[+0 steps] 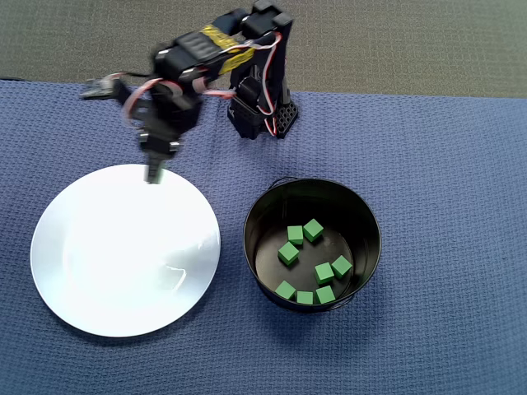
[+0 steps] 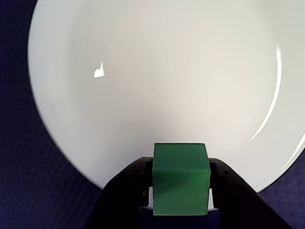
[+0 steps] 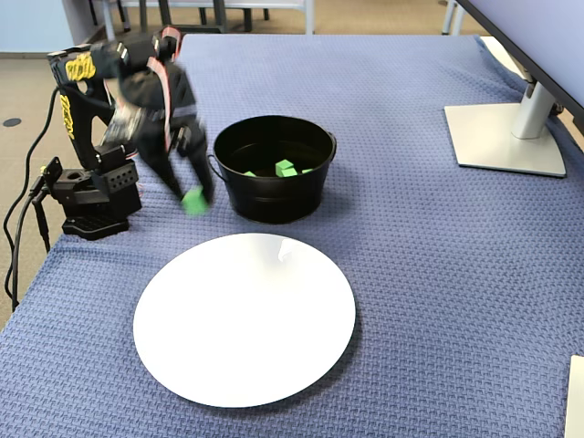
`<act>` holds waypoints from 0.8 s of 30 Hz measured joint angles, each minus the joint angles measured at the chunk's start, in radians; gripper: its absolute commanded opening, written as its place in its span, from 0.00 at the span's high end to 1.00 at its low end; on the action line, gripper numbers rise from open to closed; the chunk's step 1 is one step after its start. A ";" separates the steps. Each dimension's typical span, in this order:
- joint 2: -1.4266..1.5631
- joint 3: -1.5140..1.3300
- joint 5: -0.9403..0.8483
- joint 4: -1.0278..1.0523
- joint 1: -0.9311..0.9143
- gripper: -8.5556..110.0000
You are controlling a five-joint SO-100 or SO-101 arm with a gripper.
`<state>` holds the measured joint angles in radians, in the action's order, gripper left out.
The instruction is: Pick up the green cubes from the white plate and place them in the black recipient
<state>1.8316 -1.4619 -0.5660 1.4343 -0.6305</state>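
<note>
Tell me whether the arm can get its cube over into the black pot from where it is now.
Probably yes. The pincer grips a cube above the plate rim, and the open-topped pot stands close beside the plate with nothing between them.

a blue woven cloth covers the table; a grey monitor stand sits on it.

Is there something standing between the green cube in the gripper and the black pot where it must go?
Nothing visible does. The gripper holds the cube over the plate's edge; only bare blue cloth separates it from the open pot.
</note>
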 measured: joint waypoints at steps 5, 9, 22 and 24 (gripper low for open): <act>0.173 -0.107 0.224 -0.014 0.193 0.93; 0.273 -0.215 0.387 -0.091 0.350 0.93; 0.382 -0.575 0.563 -0.466 0.710 0.93; 0.382 -0.581 0.572 -0.480 0.742 0.93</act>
<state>2.2135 -2.0433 0.0061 0.9541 0.1120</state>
